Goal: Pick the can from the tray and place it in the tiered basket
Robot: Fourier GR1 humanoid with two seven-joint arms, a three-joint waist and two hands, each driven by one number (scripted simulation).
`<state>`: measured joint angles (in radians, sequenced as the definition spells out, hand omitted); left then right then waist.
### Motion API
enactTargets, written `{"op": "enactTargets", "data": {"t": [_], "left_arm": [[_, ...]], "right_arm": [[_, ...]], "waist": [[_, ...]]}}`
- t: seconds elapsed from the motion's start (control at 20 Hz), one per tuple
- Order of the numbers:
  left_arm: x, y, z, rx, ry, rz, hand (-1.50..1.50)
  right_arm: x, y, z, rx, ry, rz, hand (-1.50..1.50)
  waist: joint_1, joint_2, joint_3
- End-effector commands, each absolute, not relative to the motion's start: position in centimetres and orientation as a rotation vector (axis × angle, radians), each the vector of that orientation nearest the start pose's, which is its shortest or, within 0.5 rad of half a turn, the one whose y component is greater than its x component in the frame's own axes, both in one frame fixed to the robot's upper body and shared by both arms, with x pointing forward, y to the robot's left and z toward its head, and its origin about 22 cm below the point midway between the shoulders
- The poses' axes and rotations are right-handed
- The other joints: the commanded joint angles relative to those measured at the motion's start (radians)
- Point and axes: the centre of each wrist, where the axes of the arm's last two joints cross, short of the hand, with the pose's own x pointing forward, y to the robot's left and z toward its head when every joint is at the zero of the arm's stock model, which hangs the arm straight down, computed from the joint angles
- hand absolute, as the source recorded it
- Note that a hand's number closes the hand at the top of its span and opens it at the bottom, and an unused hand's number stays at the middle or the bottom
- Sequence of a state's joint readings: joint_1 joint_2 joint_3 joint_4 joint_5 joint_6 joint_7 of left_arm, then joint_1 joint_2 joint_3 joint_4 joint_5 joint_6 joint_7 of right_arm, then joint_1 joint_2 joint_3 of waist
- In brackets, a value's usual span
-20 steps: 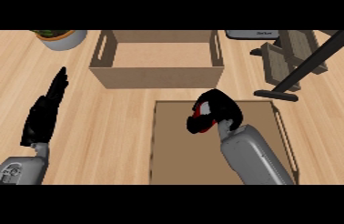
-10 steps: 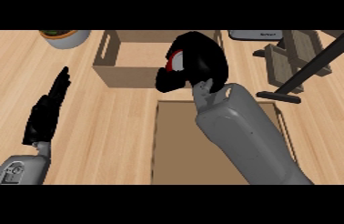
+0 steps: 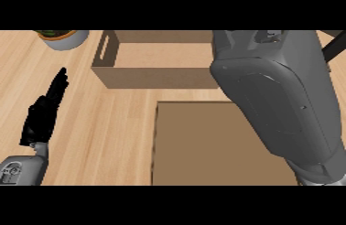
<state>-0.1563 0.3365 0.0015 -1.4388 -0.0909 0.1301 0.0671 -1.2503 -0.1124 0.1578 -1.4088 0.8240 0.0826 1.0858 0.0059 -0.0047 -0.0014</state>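
Note:
My right forearm (image 3: 277, 96) fills the right side of the head view and runs up past the top edge, so the right hand and anything in it are out of sight. No can shows anywhere. The flat brown tray (image 3: 202, 146) lies at the lower middle, partly under that forearm, with nothing visible on its bare part. A dark slanted bar (image 3: 336, 48) of the tiered basket peeks out at the far right, behind the arm. My left hand (image 3: 44, 114) rests open at the left, fingers straight and pointing away.
An open wooden crate (image 3: 155, 77) with a handle slot stands behind the tray at the upper middle. A grey plant pot (image 3: 64, 38) sits at the upper left corner. Bare wooden counter lies between the left hand and the tray.
The right arm has risen and swung forward to the right; its hand, which held a red-marked thing, has left the view. The left hand has not moved.

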Motion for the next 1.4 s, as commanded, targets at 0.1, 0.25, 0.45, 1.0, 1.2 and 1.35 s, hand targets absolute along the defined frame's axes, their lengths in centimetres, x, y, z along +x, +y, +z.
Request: {"op": "enactTargets", "data": {"t": [0.1, 0.25, 0.45, 1.0, 1.2, 1.35], "left_arm": [[26.3, 30.1, 2.0, 0.41, -1.514, -0.224, 0.0], [27.1, 30.8, 3.1, 0.426, -1.538, -0.25, 0.0], [29.0, 30.3, 2.7, 0.449, -1.534, -0.229, 0.0], [28.5, 28.2, 3.8, 0.41, -1.535, -0.244, 0.0], [28.6, 30.8, 4.4, 0.429, -1.561, -0.251, 0.0], [27.9, 29.6, 2.5, 0.415, -1.545, -0.232, 0.0]], "right_arm": [[34.2, -9.8, 39.4, -1.252, -1.477, 0.398, 1.5], [34.1, -9.1, 41.5, -1.245, -1.45, 0.471, 1.5], [36.4, -12.9, 42.4, -1.119, -1.493, 0.402, 1.5], [40.6, -18.3, 40.5, -1.456, -1.337, 0.578, 1.5], [41.8, -21.6, 39.3, -1.619, -1.168, 0.657, 1.5], [41.9, -22.9, 39.9, -1.632, -1.176, 0.624, 1.5]], "waist": [[-0.001, -0.001, 0.001], [-0.001, 0.0, 0.0], [-0.005, 0.008, 0.0], [0.013, 0.01, 0.001], [0.015, 0.014, 0.0], [0.01, 0.009, 0.0]]}}
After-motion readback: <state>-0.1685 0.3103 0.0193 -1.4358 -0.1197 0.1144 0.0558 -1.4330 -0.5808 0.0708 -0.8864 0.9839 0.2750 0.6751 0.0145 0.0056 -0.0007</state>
